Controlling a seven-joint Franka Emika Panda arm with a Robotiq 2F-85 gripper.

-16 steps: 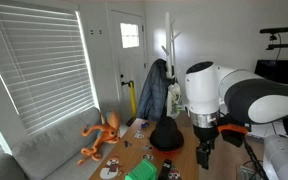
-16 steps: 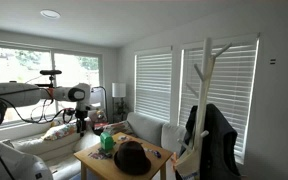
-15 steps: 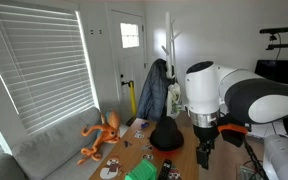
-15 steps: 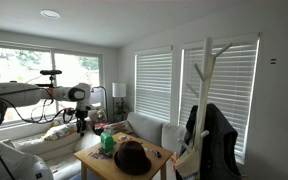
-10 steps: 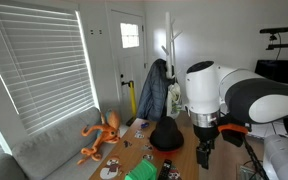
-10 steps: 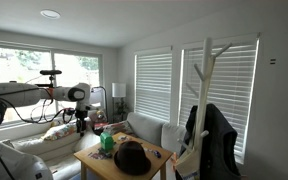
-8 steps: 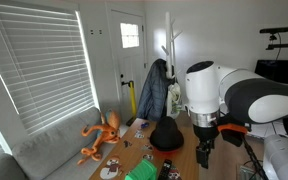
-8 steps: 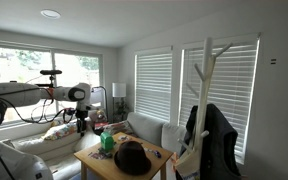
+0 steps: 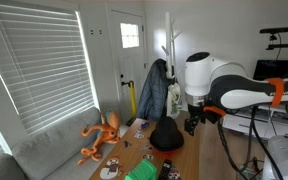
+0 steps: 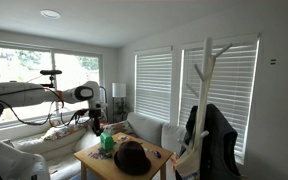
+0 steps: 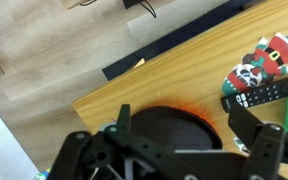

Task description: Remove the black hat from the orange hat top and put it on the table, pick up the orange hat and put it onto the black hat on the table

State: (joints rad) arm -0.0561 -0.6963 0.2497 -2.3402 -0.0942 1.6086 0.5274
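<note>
A black hat [image 9: 166,136] sits on an orange hat on the wooden table [image 9: 189,158] in both exterior views, where it also shows as a dark round shape [image 10: 132,158]. In the wrist view the black hat [image 11: 164,130] lies on top of the orange hat, of which only a thin orange rim shows. My gripper [image 11: 184,125] is open, its two fingers spread wide above the black hat. In an exterior view the gripper [image 9: 192,127] hangs above the table, just beside the hat.
A remote control [image 11: 264,93] and a Christmas-patterned item [image 11: 264,57] lie on the table next to the hat. A green object [image 10: 107,141] stands on the table. An orange plush toy [image 9: 99,138] lies on the sofa. A coat rack [image 10: 206,100] stands behind.
The arm has moved from beside the table's edge to over the table, toward the black hat, with the gripper higher in the exterior view. The hat has not moved.
</note>
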